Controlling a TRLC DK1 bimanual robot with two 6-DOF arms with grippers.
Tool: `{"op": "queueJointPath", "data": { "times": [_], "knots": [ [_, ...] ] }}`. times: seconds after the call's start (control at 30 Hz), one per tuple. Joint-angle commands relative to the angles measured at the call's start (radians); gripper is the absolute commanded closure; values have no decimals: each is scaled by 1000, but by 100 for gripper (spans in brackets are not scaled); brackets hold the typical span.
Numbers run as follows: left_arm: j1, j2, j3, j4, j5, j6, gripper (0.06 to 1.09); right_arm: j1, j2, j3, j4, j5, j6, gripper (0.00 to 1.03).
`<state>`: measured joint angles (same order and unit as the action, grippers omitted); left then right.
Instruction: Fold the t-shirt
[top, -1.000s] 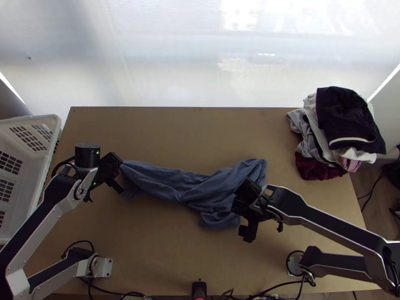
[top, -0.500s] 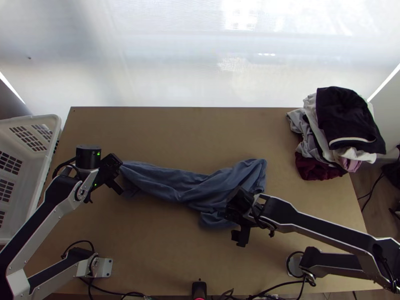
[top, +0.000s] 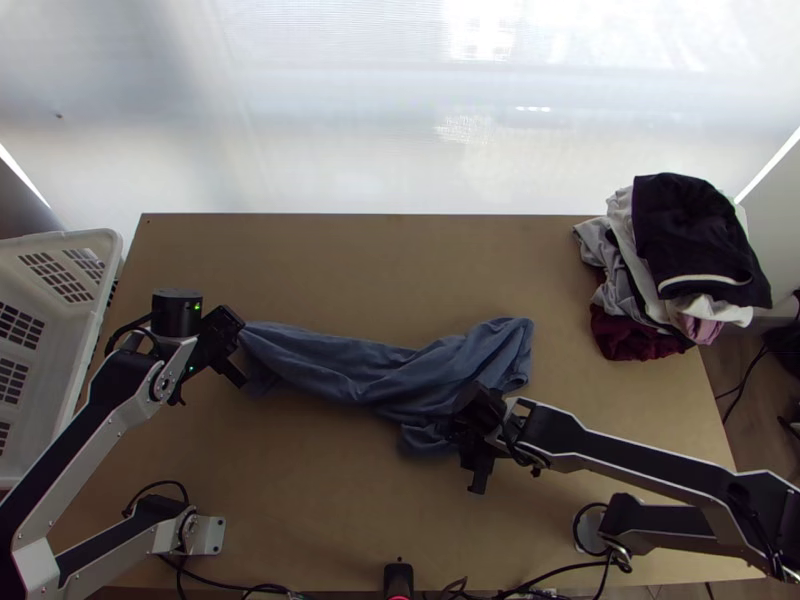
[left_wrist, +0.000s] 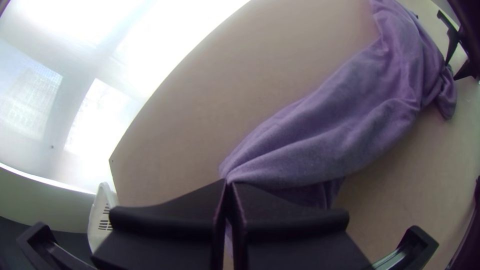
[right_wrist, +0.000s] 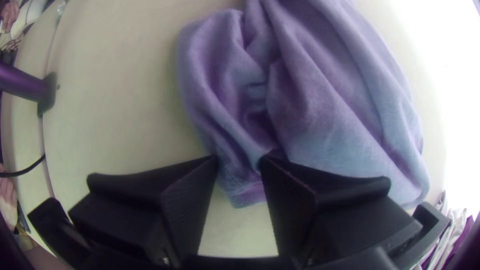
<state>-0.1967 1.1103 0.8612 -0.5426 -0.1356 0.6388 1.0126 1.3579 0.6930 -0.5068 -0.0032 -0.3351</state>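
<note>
Looks plain dusty blue on the shirt, deeper in the creases. Shows tan, unpatterned, on the table; plain white on the basket, broken by gridded patches. In the pile, goes black with a white stripe on the top garment, then white, grey, dark red and pink. Alternates black and silver-grey along the arms. Glows green at a tiny light.

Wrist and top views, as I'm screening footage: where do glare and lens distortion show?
Left wrist view: white glare beyond the table, whose edge bows; right wrist view: glare at one side, past the t-shirt; top view: bright patches beyond a straight far edge.
</note>
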Motion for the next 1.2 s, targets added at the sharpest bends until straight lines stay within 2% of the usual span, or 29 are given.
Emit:
{"op": "queueJointPath", "data": {
  "times": [0.0,0.03,0.13,0.27,0.53,0.87,1.17],
  "knots": [
    [5,5,7,1,-4,-1,105,-19,10,-27,73,3,-22,93],
    [6,6,7,1,-4,-1,105,-26,10,-23,74,2,-27,100],
    [14,8,10,0,-4,4,105,-82,-39,19,56,0,-31,100],
    [31,-4,52,-25,-2,7,105,-204,-121,140,-82,-29,-35,100],
    [43,-61,286,-160,-1,-30,105,-408,-302,382,-234,-31,-48,100],
    [52,-112,472,-346,4,-88,105,-491,-391,536,-453,-34,30,100],
    [51,-213,582,-546,7,-94,105,-571,-474,655,-565,-32,64,100]
  ]
}}
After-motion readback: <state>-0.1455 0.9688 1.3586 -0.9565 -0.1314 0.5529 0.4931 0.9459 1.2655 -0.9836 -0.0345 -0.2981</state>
